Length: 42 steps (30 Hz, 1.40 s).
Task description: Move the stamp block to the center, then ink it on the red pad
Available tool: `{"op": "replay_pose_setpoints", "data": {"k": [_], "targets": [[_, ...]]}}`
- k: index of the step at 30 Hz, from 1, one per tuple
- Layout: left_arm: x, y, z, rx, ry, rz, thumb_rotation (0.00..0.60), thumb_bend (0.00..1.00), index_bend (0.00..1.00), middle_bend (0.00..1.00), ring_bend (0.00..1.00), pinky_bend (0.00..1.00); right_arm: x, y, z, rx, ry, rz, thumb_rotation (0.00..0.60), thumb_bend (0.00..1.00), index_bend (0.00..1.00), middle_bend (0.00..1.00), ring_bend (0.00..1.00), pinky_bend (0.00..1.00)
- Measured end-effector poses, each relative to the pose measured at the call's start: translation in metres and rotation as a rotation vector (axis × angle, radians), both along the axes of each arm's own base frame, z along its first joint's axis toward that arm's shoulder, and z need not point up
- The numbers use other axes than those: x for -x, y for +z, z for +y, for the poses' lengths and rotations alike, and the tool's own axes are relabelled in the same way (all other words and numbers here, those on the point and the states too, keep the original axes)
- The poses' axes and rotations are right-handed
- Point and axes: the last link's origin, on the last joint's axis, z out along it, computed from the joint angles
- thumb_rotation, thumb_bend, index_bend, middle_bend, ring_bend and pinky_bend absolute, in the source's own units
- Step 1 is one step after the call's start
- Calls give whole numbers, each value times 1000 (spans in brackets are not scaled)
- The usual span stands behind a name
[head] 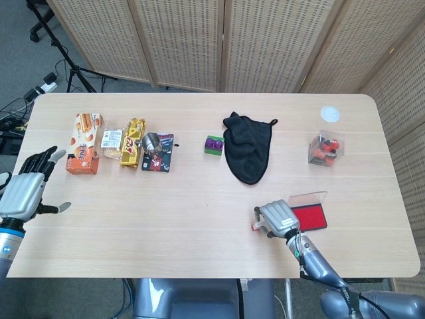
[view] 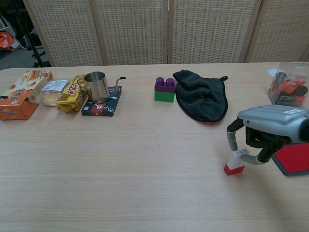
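Observation:
The stamp block (view: 234, 166), small with a red base and white top, sits low at the table just left of the red ink pad (view: 294, 158). My right hand (view: 270, 126) hovers over the block and pinches its white top between thumb and a finger. In the head view the stamp block (head: 254, 226) peeks out left of the right hand (head: 279, 217), and the red pad (head: 309, 216) lies right behind with its clear lid raised. My left hand (head: 25, 189) is spread and holds nothing at the table's left edge.
A black cloth (view: 203, 96) and a purple-green brick (view: 164, 89) lie mid-table. Snack packs (view: 24, 94), a metal cup (view: 97, 86) on a dark box stand at the left. A clear box of red items (view: 288, 87) stands at the far right.

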Motion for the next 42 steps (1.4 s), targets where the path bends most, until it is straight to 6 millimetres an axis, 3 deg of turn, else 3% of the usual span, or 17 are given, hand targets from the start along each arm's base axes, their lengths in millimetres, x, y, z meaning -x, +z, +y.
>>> {"op": "replay_pose_setpoints", "data": {"k": [19,25,28,29,31,32,33,35,38,42], "targets": [[0,2,-1,-6,-2,-6,600,123,0,0,0,0,-7,9,7,-3,18,-16,600,391,392,951,904,1000],[-1,4,-3,-7,-9,-17,600,123,0,0,0,0,-18,36,11,51,56,-54,600,389,392,881,887,1000],[-2,6,-4,-12,-14,-23,600,125,0,0,0,0,-21,59,12,109,85,-80,600,335,376,773,766,990],[-1,7,-6,-15,-16,-24,600,126,0,0,0,0,-22,69,11,143,99,-94,600,264,344,669,647,934],[-1,9,-8,-19,-19,-25,600,125,0,0,0,0,-23,85,11,197,113,-128,600,101,270,411,335,711],[0,10,-9,-22,-21,-27,600,125,0,0,0,0,-22,96,11,235,115,-157,600,36,227,258,159,541],[0,10,-10,-25,-23,-29,600,125,0,0,0,0,-20,104,11,265,114,-180,600,3,187,140,49,395],[1,12,-14,-32,-30,-31,600,123,0,0,0,0,-14,124,12,332,109,-230,600,0,126,33,0,236],[4,12,-21,-41,-42,-29,600,121,0,0,0,0,-1,150,17,436,105,-280,600,0,27,0,0,70],[7,5,-33,-31,-63,-15,600,119,0,0,0,0,28,171,25,557,87,-265,600,0,0,0,0,0]]}}
